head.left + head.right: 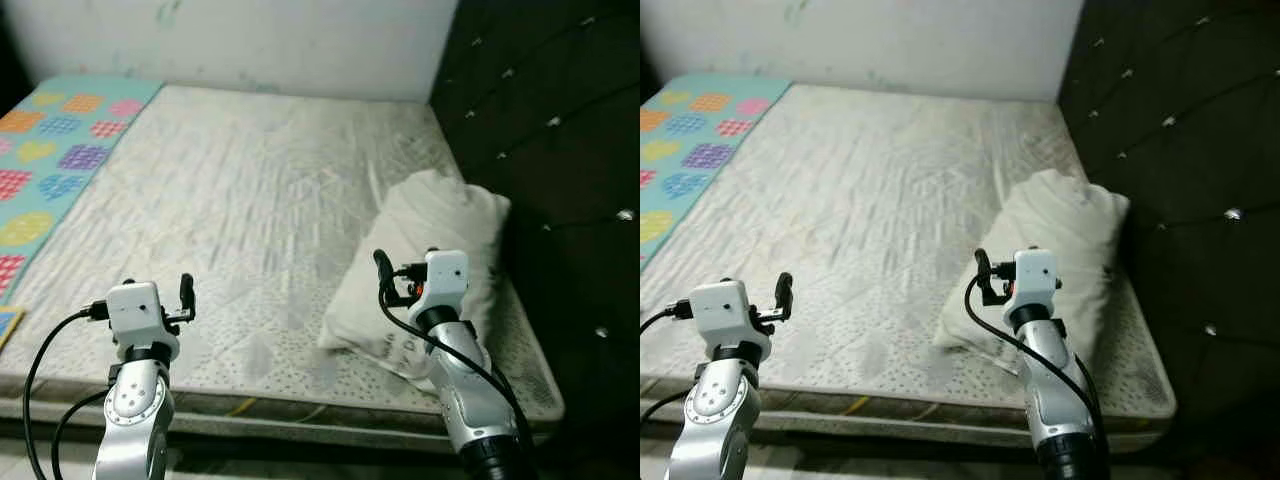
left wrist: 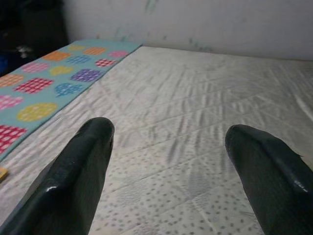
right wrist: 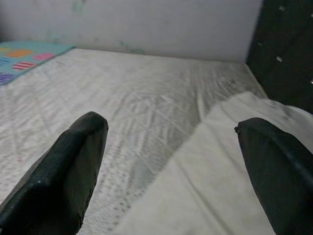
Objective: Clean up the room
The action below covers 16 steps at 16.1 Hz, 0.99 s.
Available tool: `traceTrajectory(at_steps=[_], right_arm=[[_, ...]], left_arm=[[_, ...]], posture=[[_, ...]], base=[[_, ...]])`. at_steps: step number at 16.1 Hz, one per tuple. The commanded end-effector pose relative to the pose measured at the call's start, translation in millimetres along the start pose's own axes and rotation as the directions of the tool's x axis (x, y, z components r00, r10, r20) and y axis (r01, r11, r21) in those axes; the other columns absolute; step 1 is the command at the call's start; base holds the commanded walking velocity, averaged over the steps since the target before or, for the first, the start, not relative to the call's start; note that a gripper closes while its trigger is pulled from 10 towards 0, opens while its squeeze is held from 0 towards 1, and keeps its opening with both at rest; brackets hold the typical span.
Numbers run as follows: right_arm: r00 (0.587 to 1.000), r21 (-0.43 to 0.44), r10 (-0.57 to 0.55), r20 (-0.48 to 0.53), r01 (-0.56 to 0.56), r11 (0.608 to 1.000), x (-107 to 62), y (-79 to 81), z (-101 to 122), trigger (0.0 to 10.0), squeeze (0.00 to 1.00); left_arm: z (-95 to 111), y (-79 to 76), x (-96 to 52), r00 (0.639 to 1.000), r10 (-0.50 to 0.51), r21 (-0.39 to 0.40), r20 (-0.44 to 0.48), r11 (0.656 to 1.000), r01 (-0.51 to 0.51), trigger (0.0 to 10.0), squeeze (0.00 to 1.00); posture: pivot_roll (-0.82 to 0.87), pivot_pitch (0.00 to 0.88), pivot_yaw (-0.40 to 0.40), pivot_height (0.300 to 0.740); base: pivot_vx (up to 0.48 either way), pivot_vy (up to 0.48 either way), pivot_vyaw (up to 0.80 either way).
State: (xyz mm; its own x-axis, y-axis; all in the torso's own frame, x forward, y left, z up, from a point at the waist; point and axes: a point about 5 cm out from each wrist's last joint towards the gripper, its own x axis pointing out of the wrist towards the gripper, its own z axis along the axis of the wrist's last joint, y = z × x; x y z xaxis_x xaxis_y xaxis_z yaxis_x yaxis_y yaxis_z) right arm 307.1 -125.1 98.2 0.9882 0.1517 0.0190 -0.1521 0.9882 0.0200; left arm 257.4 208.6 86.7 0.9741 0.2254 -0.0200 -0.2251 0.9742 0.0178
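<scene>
over mattress (image 1: 250, 200), left gripper (image 2: 166, 166) and right gripper (image 3: 171, 161) raised, spread wide, empty, pillow (image 1: 430, 260)

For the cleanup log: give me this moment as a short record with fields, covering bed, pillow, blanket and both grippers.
surface: bare quilted mattress, wrinkled
pillow: white pillow lying at the mattress's right side, beside the dark tufted headboard
blanket: teal blanket with coloured patches along the mattress's left edge
left gripper: open, raised over the near left part of the mattress, holding nothing
right gripper: open, over the pillow's near edge, holding nothing
</scene>
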Motion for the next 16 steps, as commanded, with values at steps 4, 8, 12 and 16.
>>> traceTrajectory(at_steps=[4, 8, 12, 16], right_arm=[[0.999, -0.008, -0.026, -0.03, 0.026, 1.0, -0.3, -6.0, -3.0, 10.0, 0.0], [1.0, -0.022, -0.016, -0.016, 0.016, 1.0, 3.5, -5.7, 2.0, 10.0, 0.0], [1.0, -0.023, -0.024, -0.014, 0.024, 0.999, 4.0, -10.9, 2.1, 10.0, 0.0], [0.999, -0.022, -0.027, -0.02, 0.027, 0.999, 1.1, -11.4, -0.2, 10.0, 0.0]], left_arm=[[-3.4, 3.0, 1.0, 1.0, 0.01, -0.026, -0.014, 1.0, -0.01, 10.0, 0.0], [-1.6, -4.2, 2.6, 1.0, -0.026, -0.029, -0.015, 0.999, 0.026, 10.0, 0.0], [-2.7, -8.0, 0.3, 0.998, -0.061, -0.04, -0.028, 0.997, 0.06, 10.0, 0.0], [-2.6, -7.6, -2.5, 0.996, -0.08, -0.06, -0.035, 0.995, 0.077, 10.0, 0.0]], posture=[[-0.07, 0.048, -0.037, 0.74], [-0.07, 0.035, -0.034, 0.74], [-0.07, 0.038, -0.029, 0.74], [-0.08, 0.049, -0.023, 0.74]], base=[[0.0, 0.0, -0.2], [0.0, 0.0, -0.8], [0.0, 0.0, -0.77], [0.0, 0.0, -0.31]])
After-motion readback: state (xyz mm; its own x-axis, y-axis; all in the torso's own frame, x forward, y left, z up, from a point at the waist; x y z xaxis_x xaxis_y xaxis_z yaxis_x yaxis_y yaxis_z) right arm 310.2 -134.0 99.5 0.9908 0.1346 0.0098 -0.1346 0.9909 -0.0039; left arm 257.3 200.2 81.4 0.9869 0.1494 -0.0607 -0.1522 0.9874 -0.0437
